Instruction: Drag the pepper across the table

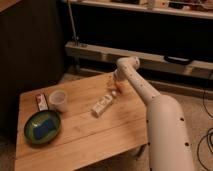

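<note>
The small orange-red pepper (114, 94) lies on the light wooden table (85, 142) near its far right edge, just right of the white tube (102, 106). My gripper (114, 85) hangs from the white arm, which reaches in from the lower right. The gripper is right above the pepper and hides its far end. I cannot tell whether it touches the pepper.
A clear plastic cup (58, 100) and a red-and-white packet (41, 102) stand at the far left of the table. A green bowl (31, 122) holding a blue sponge (43, 129) sits at the left front. A dark cabinet (30, 50) stands behind the table on the left, and low shelving runs along behind it.
</note>
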You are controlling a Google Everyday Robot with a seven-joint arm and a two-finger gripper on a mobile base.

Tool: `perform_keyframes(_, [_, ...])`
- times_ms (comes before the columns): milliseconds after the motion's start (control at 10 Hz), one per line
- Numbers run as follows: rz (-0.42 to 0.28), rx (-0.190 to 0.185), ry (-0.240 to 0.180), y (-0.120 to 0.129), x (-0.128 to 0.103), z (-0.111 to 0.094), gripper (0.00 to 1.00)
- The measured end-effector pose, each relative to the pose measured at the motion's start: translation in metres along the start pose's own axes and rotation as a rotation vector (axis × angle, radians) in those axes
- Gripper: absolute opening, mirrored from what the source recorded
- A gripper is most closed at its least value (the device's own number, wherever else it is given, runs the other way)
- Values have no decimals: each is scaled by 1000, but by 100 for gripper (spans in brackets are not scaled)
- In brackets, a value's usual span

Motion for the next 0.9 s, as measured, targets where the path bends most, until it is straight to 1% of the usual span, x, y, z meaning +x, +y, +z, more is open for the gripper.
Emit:
perform_keyframes(100, [0,1,-3,0,-1,1,37])
perform_keyframes(200, [-1,0,-5,-1,-1,2,24])
perform_keyframes(300, [-2,0,-9,0,-1,3,16])
perform_keyframes(400, [-2,0,-13,-1,-2,4,13])
perform_keyframes(600, [-10,4,-17,-2,-3,5,12])
perform_keyframes(700, [-19,11,-12,-5,-2,3,12])
perform_keyframes(900, [-78,49,-2,-37,6,4,12])
